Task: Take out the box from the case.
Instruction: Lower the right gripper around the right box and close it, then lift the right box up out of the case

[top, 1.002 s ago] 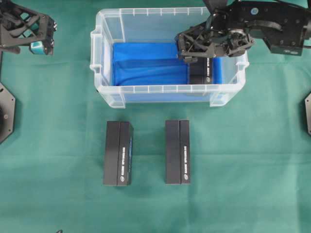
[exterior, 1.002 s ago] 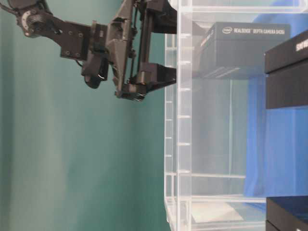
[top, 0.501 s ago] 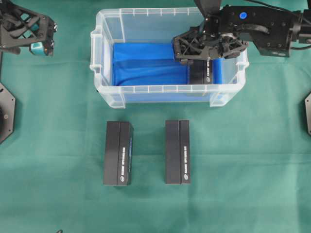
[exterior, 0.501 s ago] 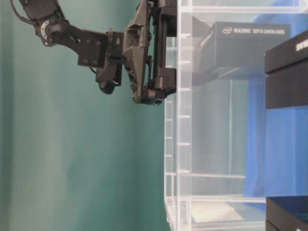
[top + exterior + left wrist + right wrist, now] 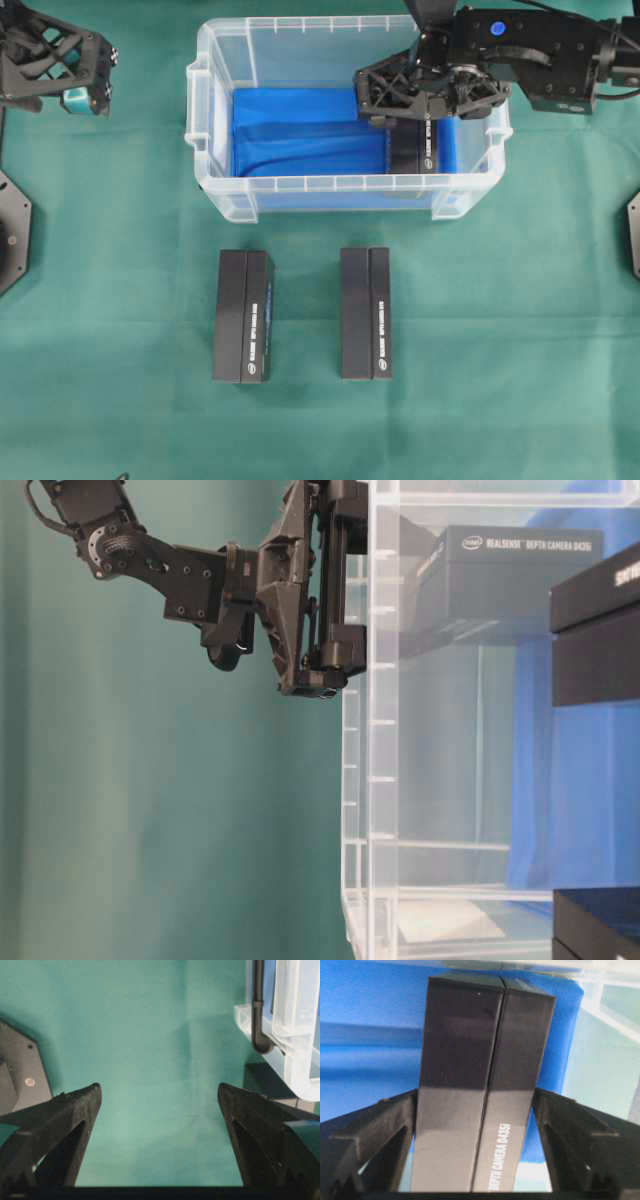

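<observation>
The right pincer (image 5: 480, 1125) is seen in its wrist view with a finger (image 5: 377, 1132) at either side of the black box (image 5: 480, 1085); whether the pads actually press the box cannot be told. From overhead, the right pincer (image 5: 405, 95) hides the box's (image 5: 412, 150) far end inside the case (image 5: 215, 195), at its right end on the blue cloth (image 5: 300, 135). The left pincer (image 5: 157, 1110) is held wide open over the green counter (image 5: 150, 1035), far left overhead (image 5: 85, 75). Two more black boxes (image 5: 244, 315) (image 5: 365, 312) lie outside, before the case.
</observation>
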You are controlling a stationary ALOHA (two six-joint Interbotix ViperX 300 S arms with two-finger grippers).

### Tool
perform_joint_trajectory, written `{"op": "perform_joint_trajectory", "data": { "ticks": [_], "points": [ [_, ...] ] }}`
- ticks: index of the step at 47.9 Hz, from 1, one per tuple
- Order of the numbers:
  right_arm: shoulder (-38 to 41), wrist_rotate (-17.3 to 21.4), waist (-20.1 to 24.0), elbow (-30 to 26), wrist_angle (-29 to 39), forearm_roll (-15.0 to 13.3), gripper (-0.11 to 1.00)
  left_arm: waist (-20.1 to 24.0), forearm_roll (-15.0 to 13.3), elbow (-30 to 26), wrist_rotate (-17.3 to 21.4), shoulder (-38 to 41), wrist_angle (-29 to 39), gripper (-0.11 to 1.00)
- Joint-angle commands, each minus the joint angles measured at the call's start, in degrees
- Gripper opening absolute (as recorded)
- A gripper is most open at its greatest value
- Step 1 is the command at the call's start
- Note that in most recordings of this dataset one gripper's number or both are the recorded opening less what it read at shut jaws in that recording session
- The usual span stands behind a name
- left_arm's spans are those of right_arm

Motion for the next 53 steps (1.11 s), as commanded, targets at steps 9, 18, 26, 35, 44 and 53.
{"op": "perform_joint_trajectory", "data": {
  "ticks": [9, 18, 26, 35, 44, 53],
  "points": [
    [0.3, 0.5, 0.3, -0.9, 0.2, 0.3, 0.65, -0.2, 0.0, 0.0, 0.0, -1.6, -0.2, 0.98],
    [0.3, 0.4, 0.4, -1.0, 0.9, 0.4, 0.65, -0.2, -0.1, 0.1, 0.0, -1.8, -0.2, 0.98],
    [0.3, 0.4, 0.5, -1.0, 0.9, 0.3, 0.65, -0.2, -0.1, 0.2, 0.1, -1.8, -0.2, 0.98],
    [0.2, 0.5, 0.5, -1.0, 1.1, 0.2, 0.65, -0.2, -0.1, 0.1, 0.0, -1.8, -0.2, 0.98],
    [-0.7, 0.6, 0.6, -1.2, 1.8, 0.2, 0.65, -0.3, -0.1, 0.1, 0.0, -1.7, -0.2, 0.98],
    [-2.5, 0.6, 0.7, -2.9, 4.8, 0.2, 0.65, -0.4, -0.1, 0.1, 0.0, -1.8, -0.2, 0.98]
  ]
}}
